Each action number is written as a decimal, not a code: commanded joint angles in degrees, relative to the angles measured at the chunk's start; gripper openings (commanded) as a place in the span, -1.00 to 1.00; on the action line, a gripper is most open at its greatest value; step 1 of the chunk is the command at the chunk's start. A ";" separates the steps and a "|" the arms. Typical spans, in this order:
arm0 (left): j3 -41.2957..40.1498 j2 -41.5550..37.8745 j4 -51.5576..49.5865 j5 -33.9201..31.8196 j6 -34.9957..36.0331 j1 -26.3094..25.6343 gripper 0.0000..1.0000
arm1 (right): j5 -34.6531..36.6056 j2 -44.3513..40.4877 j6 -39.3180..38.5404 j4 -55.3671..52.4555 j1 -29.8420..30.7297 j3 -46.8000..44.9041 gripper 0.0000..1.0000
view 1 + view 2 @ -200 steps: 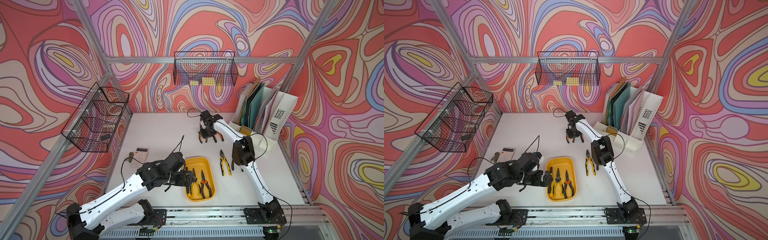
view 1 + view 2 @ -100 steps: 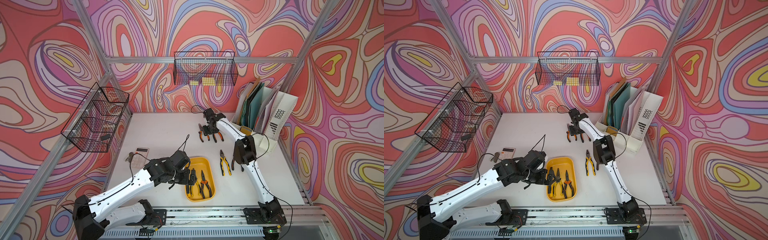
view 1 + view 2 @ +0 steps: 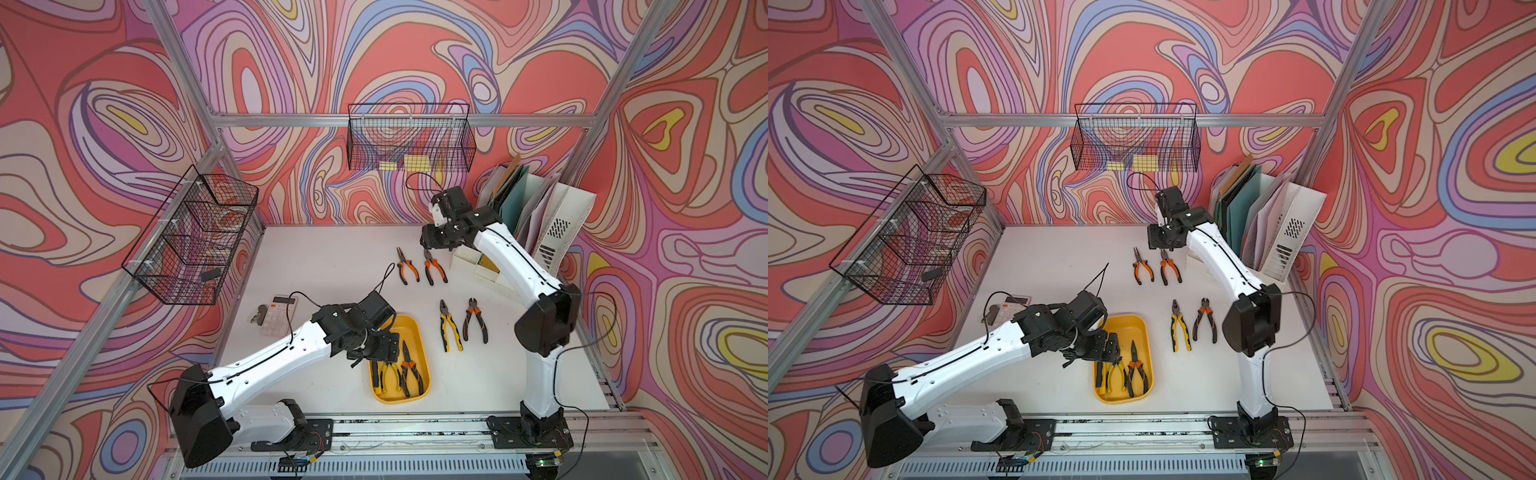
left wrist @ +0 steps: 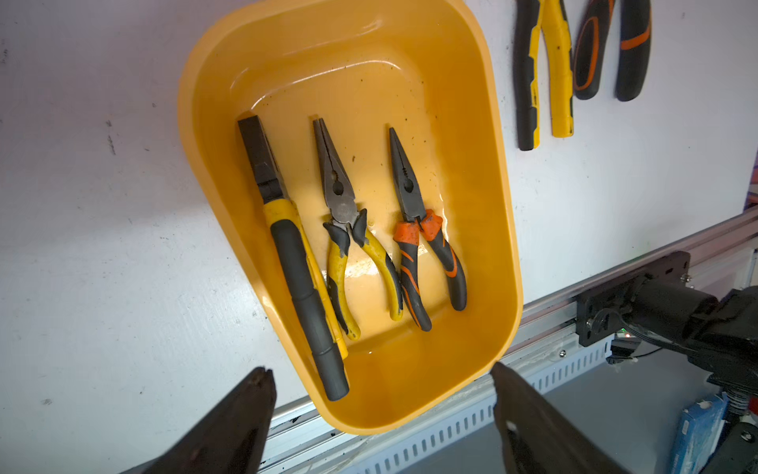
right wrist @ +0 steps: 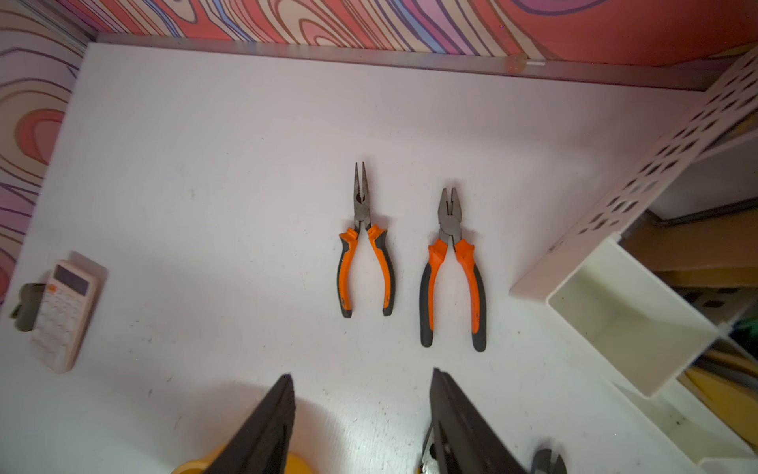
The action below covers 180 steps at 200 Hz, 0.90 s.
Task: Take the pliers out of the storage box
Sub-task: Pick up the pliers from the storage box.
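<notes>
Counting three pliers inside the storage box (image 4: 369, 82) at the front of the bench (image 3: 332, 257): a yellow-and-black pair (image 4: 287, 246) on edge against one long wall, yellow long-nose pliers (image 4: 340, 209) in the middle, orange long-nose pliers (image 4: 406, 188) beside them, all with handles toward the front rail (image 3: 415, 426). Counting four more out on the bench: an orange needle-nose pair (image 5: 361, 213) and an orange combination pair (image 5: 450, 225) near the back, a yellow combination pair (image 3: 445, 312) and orange cutters (image 3: 473, 309) just beside the box.

Could easily catch two tools at once, packed so close together. Could pinch the box wall along with the on-edge pair, pressed right against it, and so drag or tip what looks like a light box. Might lose any grip taken on the tapered metal noses rather than near the pivot or handles. Might also set the next pair down onto those already laid out, with little spare room between them.

Hovering above the box with the left pincer (image 4: 379, 367) spread wide, holding nothing and touching nothing, framing the handle end of the box between its fingertips (image 4: 246, 410) in the wrist view. Hanging above the back of the bench with the right pincer (image 5: 361, 372) roughly half open, likewise empty, clear of the surface and of both orange pairs nearby.
</notes>
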 commanded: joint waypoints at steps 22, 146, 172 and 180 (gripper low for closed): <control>3.19 4.31 -2.87 -1.39 -1.39 -1.70 0.57 | -5.47 -18.43 10.14 7.44 -0.13 -23.47 0.07; 4.14 14.91 -6.21 -8.91 -15.04 -7.36 0.40 | -7.00 -39.41 15.20 13.94 1.05 -52.65 0.02; 3.94 16.85 -6.63 -8.60 -17.13 -7.49 0.38 | -7.76 -41.05 15.91 14.66 1.09 -54.72 0.02; 4.05 17.67 -7.04 -8.42 -17.59 -7.46 0.37 | -7.93 -41.55 16.21 15.09 1.07 -55.36 0.01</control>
